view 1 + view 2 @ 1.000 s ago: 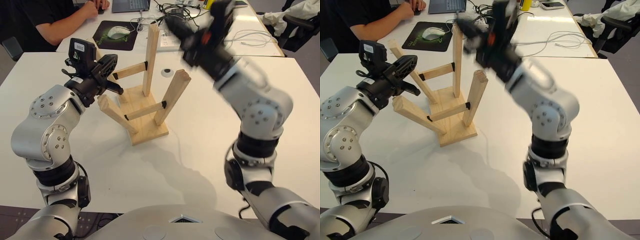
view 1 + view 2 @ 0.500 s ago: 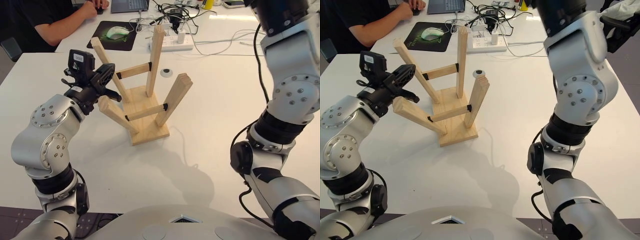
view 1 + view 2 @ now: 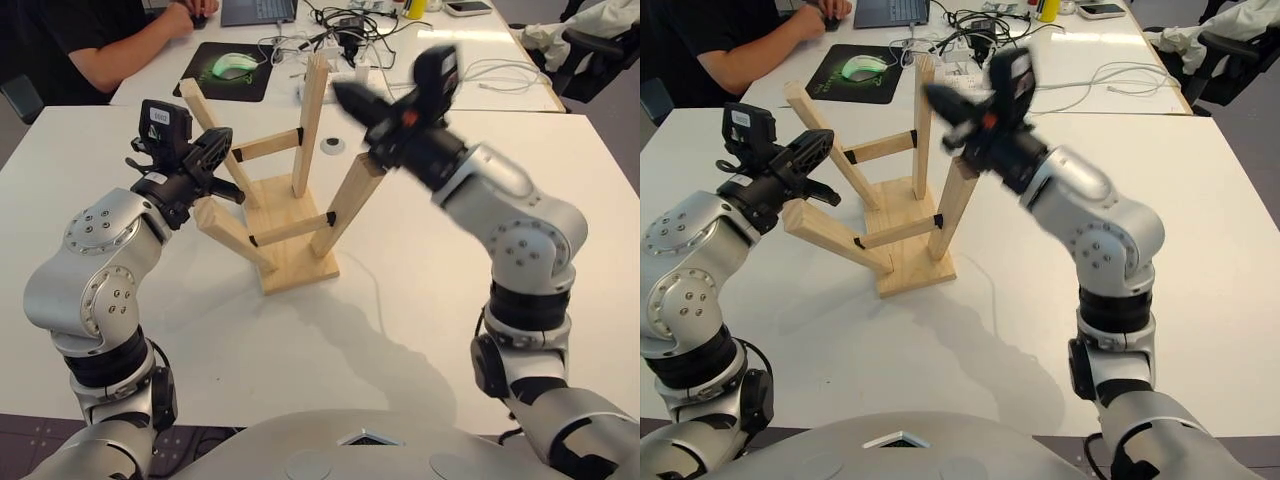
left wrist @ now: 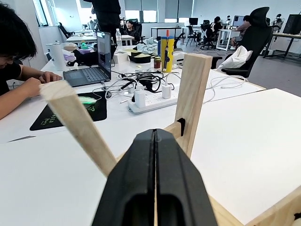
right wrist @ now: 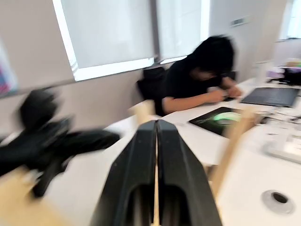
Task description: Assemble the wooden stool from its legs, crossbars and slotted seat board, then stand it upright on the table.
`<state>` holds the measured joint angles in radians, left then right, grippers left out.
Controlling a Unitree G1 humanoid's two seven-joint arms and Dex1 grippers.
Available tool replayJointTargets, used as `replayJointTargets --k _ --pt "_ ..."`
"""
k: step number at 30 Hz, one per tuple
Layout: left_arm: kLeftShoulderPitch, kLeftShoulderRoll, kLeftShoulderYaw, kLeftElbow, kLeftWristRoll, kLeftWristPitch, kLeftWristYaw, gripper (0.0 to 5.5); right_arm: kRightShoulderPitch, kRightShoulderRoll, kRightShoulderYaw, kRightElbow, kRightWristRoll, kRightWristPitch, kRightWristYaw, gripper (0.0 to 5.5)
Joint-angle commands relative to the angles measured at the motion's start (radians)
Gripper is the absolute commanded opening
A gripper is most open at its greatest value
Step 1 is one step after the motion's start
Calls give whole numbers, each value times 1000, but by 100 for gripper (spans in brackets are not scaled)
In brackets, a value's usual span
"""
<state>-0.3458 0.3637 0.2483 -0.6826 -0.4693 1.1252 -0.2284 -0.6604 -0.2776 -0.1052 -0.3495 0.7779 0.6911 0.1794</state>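
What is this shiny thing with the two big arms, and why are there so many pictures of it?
It is a robot with two arms. Two pictures come from cameras in its head, looking down at a white table. The other two come from cameras on its wrists, so the black fingers of the left gripper and right gripper look huge. On the table a wooden stool sits upside down, legs pointing up. Both grippers are shut and hold nothing.
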Motion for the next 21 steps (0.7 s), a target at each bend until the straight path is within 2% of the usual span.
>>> replayJointTargets --k 1,4,5,6,8,9,11,12,16,18,21 --pt "18 -4 -10 -6 -5 -6 10 0 -166 -18 -111 36 -25 -133 2 2" --pt "30 2 -6 -8 -2 -11 12 0 -213 -11 -149 37 56 -108 -4 2" --pt "26 2 -4 -6 -3 -13 14 0 -178 1 -127 19 79 -80 3 2" --pt "23 4 -5 -5 -2 -15 15 0 -121 6 -82 10 107 -15 15 2" --pt "12 6 -11 4 -4 -20 13 0 40 -54 106 -7 80 171 37 2" --pt "10 8 -10 4 -6 -20 12 0 110 -143 257 -28 26 250 77 2" --pt "-2 12 -17 14 -9 -24 5 0 222 -195 327 -68 19 332 84 2" --pt "-2 14 -17 18 -9 -28 2 0 227 -189 315 -77 -4 305 80 2" --pt "5 13 -15 17 -7 -34 8 0 61 -67 97 -11 -46 44 2 2" --pt "11 8 -17 14 -6 -38 12 0 4 -58 42 0 -114 -82 -12 2" --pt "26 6 -5 9 -4 -46 20 0 -10 -44 -6 15 -142 -157 -1 2"
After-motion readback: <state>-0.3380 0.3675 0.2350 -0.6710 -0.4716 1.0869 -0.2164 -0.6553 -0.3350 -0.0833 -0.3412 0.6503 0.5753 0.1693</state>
